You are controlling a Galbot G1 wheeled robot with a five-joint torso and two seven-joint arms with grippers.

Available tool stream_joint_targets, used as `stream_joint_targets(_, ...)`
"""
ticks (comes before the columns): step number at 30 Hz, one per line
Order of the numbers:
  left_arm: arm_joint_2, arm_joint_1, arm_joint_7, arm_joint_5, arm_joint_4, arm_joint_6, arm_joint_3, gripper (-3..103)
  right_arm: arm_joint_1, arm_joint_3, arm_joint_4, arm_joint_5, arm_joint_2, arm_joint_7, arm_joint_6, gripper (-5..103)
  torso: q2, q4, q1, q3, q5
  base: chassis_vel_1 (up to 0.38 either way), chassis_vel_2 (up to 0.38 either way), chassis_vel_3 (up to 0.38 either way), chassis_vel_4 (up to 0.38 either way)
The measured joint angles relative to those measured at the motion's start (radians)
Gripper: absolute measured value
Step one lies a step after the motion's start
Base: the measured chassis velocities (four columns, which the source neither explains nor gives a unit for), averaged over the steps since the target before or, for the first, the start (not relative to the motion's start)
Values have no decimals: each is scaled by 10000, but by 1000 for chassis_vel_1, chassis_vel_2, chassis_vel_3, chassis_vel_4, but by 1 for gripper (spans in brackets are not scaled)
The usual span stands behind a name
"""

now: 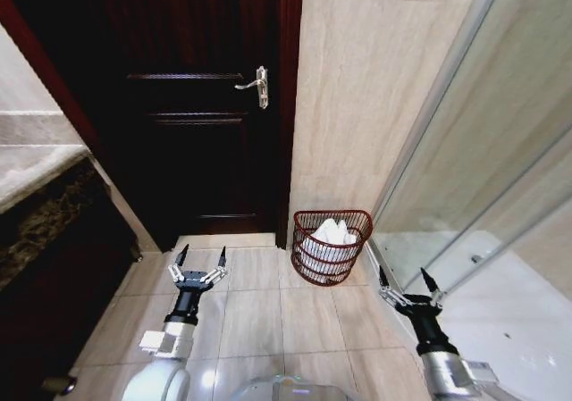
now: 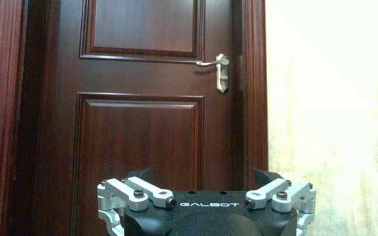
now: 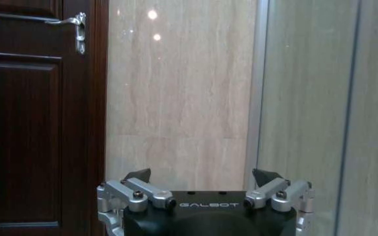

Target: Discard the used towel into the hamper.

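The hamper, a dark red openwork basket, stands on the tiled floor against the beige wall, just right of the door. A white towel lies bunched inside it. My left gripper hovers well above the floor, left of the hamper, open and empty. My right gripper hangs to the right of the hamper near the glass panel, also open and empty. In the left wrist view the left gripper faces the door; in the right wrist view the right gripper faces the wall.
A dark wooden door with a silver handle is straight ahead. A stone counter over a dark cabinet runs along the left. A glass shower screen closes off the right. Light floor tiles lie between the arms.
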Motion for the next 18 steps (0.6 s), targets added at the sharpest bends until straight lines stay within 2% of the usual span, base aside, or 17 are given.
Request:
stream_joint_targets(8, -23, 37, -5, 84, 41, -7, -2, 100, -93, -356, -6, 13, 11, 31, 114, 100, 1, -1, -2, -2, 0, 59, -155, -146, 71)
stream_joint_targets(18, -47, 14, -5, 226, 146, 22, 98, 100, -137, -360, -211, 244, 14, 191, 613, 100, 0, -1, 0, 1, 0, -70, -81, -84, -74)
